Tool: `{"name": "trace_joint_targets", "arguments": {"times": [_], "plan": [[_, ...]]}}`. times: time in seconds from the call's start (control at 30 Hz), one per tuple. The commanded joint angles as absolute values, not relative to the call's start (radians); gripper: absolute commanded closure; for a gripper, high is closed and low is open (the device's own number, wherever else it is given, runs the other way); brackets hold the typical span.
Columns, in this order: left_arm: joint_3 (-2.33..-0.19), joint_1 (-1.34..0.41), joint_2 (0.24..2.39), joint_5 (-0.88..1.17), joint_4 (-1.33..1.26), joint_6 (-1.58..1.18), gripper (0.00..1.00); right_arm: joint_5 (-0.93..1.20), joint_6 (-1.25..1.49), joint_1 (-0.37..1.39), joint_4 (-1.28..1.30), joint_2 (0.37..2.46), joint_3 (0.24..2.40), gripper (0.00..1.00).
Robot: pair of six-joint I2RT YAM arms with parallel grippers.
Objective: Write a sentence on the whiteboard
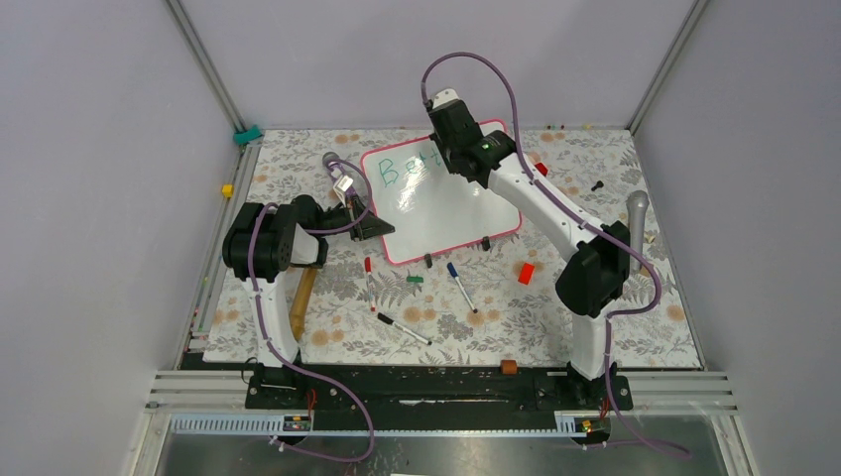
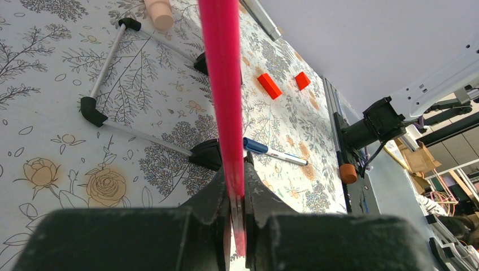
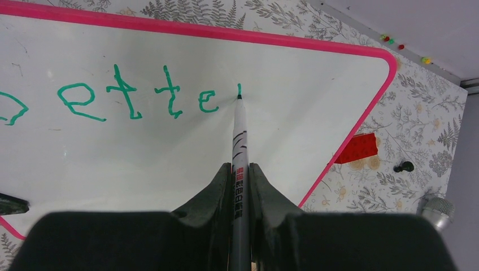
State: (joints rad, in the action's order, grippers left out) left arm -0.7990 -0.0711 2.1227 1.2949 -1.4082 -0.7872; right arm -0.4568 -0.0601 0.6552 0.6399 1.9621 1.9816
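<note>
The whiteboard (image 1: 446,213) stands tilted at the middle of the table, white with a pink frame. Its pink edge (image 2: 223,84) runs between the jaws of my left gripper (image 2: 240,169), which is shut on it at the board's left side (image 1: 362,223). My right gripper (image 3: 240,169) is shut on a white marker (image 3: 239,135) over the board's upper part (image 1: 456,149). The marker's tip touches the board (image 3: 141,152) just below a short green stroke. The sentence (image 3: 135,99) so reads "Bette" in green letters, seen as (image 1: 409,169) from above.
Loose markers lie in front of the board: a blue-capped one (image 1: 461,286), a red-capped one (image 1: 369,283), a black one (image 1: 404,329). Red bricks (image 1: 526,273) (image 3: 356,148), a wooden handle (image 1: 302,297), a microphone (image 1: 638,213) and an orange piece (image 1: 509,366) lie around.
</note>
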Motion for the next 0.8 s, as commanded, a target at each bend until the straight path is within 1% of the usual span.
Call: {"name": "trace_joint_targets", "arguments": {"times": [0.0, 0.2, 0.5, 0.6, 0.77], "plan": [[-0.793, -0.094, 2.149, 1.433, -1.458, -0.69, 1.0, -0.504, -0.071, 0.646, 0.605, 1.981, 2.02, 1.0], [-0.793, -0.094, 2.149, 1.433, -1.459, -0.69, 1.0, -0.535, -0.073, 0.645, 0.584, 1.973, 2.005, 1.0], [-0.793, -0.095, 2.149, 1.434, -1.46, -0.69, 1.0, -0.529, -0.07, 0.644, 0.566, 1.932, 1.982, 1.0], [-0.793, -0.095, 2.149, 1.433, -1.459, -0.69, 1.0, -0.488, -0.058, 0.644, 0.546, 1.873, 1.935, 1.0], [-0.792, -0.094, 2.149, 1.435, -1.46, -0.689, 1.0, -0.423, -0.039, 0.643, 0.473, 1.715, 1.816, 1.0]]}}
